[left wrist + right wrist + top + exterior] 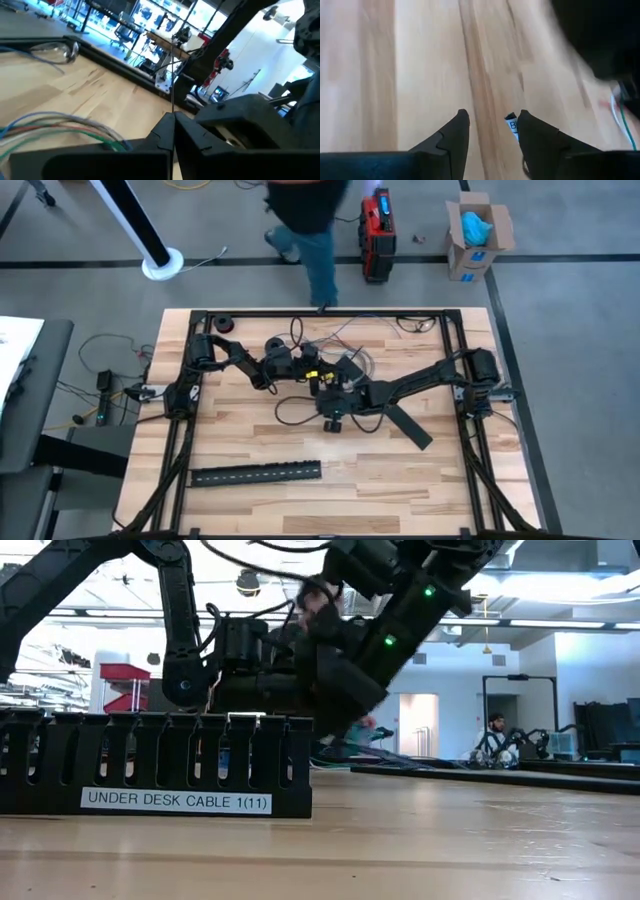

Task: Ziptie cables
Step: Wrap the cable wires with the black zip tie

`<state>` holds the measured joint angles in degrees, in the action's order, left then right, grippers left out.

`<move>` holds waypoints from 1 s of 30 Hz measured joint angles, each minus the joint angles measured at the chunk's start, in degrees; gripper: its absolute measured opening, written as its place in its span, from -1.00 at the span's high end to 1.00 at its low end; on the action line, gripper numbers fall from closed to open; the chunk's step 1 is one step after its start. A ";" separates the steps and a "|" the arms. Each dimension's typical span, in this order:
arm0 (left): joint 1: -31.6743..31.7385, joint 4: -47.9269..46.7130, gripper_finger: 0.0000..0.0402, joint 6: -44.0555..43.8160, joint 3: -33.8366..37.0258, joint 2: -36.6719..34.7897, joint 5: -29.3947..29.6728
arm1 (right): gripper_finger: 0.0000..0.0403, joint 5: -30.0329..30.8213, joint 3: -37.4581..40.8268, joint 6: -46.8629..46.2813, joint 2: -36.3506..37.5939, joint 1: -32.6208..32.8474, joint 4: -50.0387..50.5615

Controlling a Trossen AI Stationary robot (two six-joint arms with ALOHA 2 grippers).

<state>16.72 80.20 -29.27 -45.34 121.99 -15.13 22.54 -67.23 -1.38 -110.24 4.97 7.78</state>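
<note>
The left gripper (173, 132) has its two dark fingers pressed together on a thin dark strip, most likely a zip tie, which runs straight up from between the tips. From above, this gripper (312, 363) sits near the middle of the wooden table (250, 420), toward the table's far half, at the end of an arm reaching in from the left side.

The right gripper (490, 130) stands with its fingers parted, a clear gap of bare wood between them and nothing held; a small white tag with dark lettering (512, 125) lies on the table just by one fingertip. From above, that gripper (333, 418) hangs just nearer the front edge than the left one, almost touching it.

The cables loop in thin curls on the wood around both grippers, mostly on the far side of them, with blue, red and green strands (60, 122) beside the left gripper.

Well toward the table's front edge lies a long black slotted strip (256, 473), labelled "UNDER DESK CABLE 1(11)" (176, 800). A second flat black strip (410, 425) lies angled to the right of the grippers. A person (305, 220) stands beyond the table's far edge.
</note>
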 joint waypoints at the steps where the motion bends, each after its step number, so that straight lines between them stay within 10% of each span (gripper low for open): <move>1: 0.02 0.29 1.00 -0.08 -0.02 0.00 -0.03 | 0.23 0.42 0.00 0.27 0.00 0.01 -0.26; 30: -0.99 0.96 1.00 0.62 0.02 0.00 -2.87 | 1.00 6.13 -0.22 3.18 -0.68 0.07 3.02</move>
<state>15.73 81.17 -28.65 -45.32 121.99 -18.00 28.67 -67.46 1.80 -110.91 5.04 10.80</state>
